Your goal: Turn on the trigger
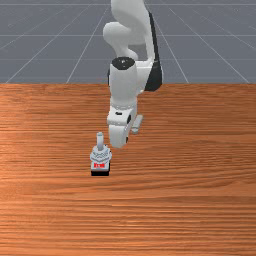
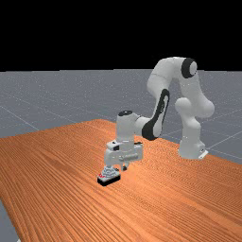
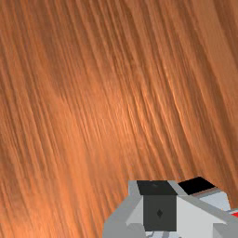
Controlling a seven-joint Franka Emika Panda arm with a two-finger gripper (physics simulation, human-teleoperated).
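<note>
Grey toggle switch [image 1: 100,156], black-based and red-marked, on the wooden table [image 1: 190,200], well in from the edge at the front view's top. My gripper [image 2: 121,168] hangs close beside it; whether spread or pressed together, I cannot tell.

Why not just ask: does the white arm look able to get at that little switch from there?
Probably yes: the arm bends down close beside the switch, whose lever sticks up uncovered, and I see nothing blocking it.
</note>
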